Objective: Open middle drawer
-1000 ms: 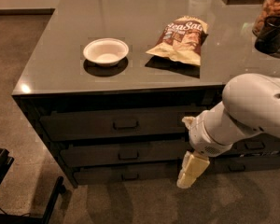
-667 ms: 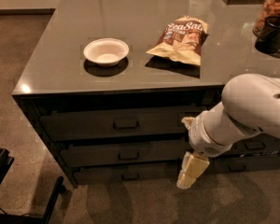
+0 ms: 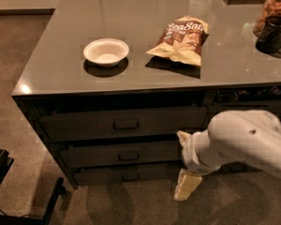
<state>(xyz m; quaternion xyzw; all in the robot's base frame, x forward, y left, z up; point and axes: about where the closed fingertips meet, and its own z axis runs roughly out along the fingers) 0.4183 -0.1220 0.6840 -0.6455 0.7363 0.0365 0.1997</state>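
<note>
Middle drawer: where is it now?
The middle drawer is lower centre in camera view, second front of three under the counter; the hand is by its right end.

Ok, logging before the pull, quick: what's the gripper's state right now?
Gripper: cannot be told. It hangs low, right of the middle drawer, clear of its handle.

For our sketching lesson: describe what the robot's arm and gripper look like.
The arm is a bulky, rounded white shell with a few small dark dots, no cables visible. The gripper, low before the drawers, is pale cream and blocky.
</note>
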